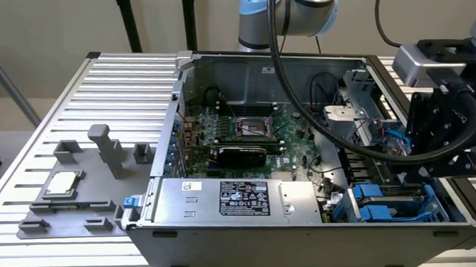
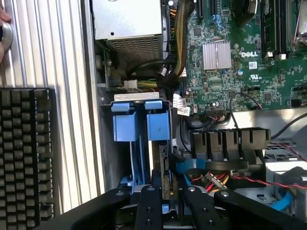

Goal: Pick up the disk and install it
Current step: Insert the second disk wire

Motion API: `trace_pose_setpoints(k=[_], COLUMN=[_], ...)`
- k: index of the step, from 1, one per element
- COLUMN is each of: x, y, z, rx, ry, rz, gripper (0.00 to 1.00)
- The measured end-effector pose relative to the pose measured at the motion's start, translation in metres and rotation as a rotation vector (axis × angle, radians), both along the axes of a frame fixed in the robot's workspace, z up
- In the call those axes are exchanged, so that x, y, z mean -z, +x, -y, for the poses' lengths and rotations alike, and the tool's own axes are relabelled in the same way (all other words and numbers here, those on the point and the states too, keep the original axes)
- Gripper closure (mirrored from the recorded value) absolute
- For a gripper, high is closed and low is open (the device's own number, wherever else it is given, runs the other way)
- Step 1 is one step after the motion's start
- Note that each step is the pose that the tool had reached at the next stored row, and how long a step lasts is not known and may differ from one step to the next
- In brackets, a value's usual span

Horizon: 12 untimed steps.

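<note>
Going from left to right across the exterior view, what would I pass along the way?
Small silver chip on the grey fixture → tall grey post → power supply box with its black label → blue drive cage in the computer case's corner → the robot's black wrist and pincer housing.

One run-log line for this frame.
claw: over drive bay of open computer case | disk: blue rails in bay, beside claw | hold: cannot tell

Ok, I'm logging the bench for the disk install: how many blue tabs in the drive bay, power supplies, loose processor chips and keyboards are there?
Blue tabs: 2
Power supply: 1
Processor chip: 1
Keyboard: 1
Total: 5
</note>
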<state>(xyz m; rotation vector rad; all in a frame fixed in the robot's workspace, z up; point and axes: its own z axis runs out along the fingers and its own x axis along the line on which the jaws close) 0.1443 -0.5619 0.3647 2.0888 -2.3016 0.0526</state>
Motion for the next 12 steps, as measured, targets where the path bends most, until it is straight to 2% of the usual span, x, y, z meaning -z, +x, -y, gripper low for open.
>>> trace_pose_setpoints(k=[5,12], x=[-0.0111,-0.0134], y=[0.0000,-0.0040], z=[0.0000,-0.0006], rx=[0.000,0.000], ry=[0.0000,0.0002], rz=[0.0000,0.0000], gripper=[0.00,0.00])
